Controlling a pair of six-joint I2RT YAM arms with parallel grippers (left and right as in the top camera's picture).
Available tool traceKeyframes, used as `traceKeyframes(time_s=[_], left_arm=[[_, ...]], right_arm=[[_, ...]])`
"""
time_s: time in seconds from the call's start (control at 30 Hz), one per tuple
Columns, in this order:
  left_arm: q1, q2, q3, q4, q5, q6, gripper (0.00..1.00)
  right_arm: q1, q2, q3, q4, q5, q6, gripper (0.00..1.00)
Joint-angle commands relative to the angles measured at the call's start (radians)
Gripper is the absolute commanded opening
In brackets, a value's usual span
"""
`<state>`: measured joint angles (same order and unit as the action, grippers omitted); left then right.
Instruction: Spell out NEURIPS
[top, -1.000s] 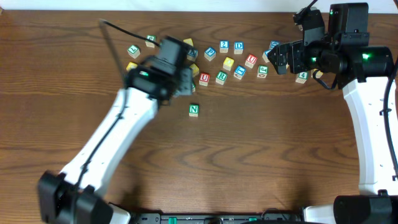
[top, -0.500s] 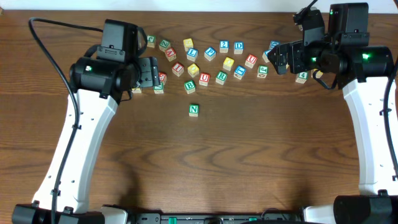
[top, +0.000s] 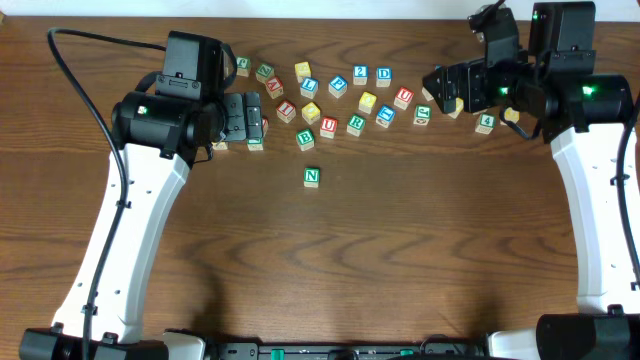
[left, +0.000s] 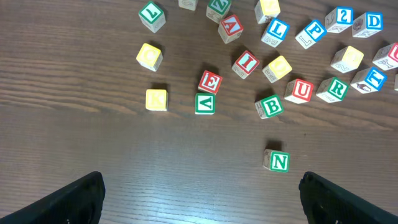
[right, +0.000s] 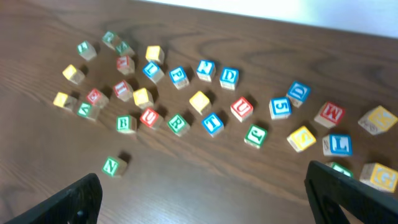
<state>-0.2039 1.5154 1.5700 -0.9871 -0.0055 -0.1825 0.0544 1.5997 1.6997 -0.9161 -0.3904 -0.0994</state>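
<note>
N cube (left: 276, 161) ahead of left claw (left: 200, 190) — jaws wide, untouched.

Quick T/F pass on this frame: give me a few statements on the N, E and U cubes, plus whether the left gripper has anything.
1. The green N cube sits alone, touching no other cube. True.
2. The left gripper holds a cube. False: it is open and empty.
3. A red U cube lies between the green B cube and the green R cube. True.
4. The red E cube touches the green N cube. False: it sits well apart, beside the green V cube.
</note>
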Motion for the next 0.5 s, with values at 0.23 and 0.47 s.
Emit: traceKeyframes(time_s=[0.23,0.47], left_arm=[[0.003,-0.012,0.018,0.008,-0.003,0.006,0.98],[0.003,-0.011,0.018,0.016,-0.003,0.006,0.98]], right_arm=[[0.05,0.017,0.019,0.007,0.092,0.249,0.94],[0.108,0.018,0.038,-0.001,0.183,0.311,0.93]])
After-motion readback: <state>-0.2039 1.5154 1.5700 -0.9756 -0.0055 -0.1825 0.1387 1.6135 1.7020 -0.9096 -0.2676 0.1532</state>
